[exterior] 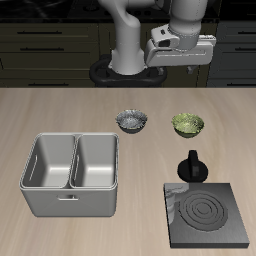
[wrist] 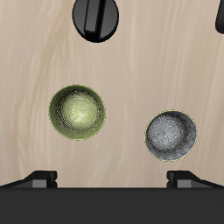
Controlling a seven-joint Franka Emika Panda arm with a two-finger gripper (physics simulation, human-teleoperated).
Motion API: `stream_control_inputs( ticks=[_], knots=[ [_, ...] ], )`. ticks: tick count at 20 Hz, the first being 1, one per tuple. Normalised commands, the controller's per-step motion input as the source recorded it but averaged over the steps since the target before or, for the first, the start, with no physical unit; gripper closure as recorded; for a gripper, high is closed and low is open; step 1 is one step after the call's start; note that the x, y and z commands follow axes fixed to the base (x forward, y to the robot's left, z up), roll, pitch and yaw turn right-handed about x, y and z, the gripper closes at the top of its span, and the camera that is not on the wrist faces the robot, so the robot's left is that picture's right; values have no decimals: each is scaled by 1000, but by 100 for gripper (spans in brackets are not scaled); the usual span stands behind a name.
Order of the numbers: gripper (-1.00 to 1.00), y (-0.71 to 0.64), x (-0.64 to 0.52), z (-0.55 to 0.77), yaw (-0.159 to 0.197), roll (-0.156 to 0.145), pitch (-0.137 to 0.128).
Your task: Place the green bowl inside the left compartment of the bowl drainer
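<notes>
From the outside view, the gripper (exterior: 181,62) hangs high above the back of the table and holds nothing. How far open the claw is cannot be told here. The green bowl (exterior: 187,124) sits on the wood, well apart from the bowl drainer (exterior: 72,174). A grey bowl (exterior: 131,122) sits near the green one, between it and the drainer's far side. A black stove knob (exterior: 191,168) stands just behind the stove plate (exterior: 209,215), close to the green bowl.

From the wrist view, the green bowl (wrist: 77,112) and the grey bowl (wrist: 171,135) lie side by side below the claw. The two fingers (wrist: 39,178) are spread wide apart, with nothing between them. The black stove knob peeks in at the edge.

What could go wrong: the two bowls look alike in size, so the claw might drop onto the grey one. The rim is thin and wavy, so a bad pinch could let the bowl slip or tip. Carrying it, the bowl could knock the grey bowl or land in the wrong half of the drainer.
</notes>
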Motion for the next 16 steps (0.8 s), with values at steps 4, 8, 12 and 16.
stream_control_inputs(
  ticks=[4,8,12,16],
  knots=[
    [-100,214,144,-23,9,-12,7],
    [-100,83,141,-7,10,-2,0],
    [-100,18,168,-117,-13,-26,32],
    [-100,0,176,-238,0,-16,50]
  ],
)
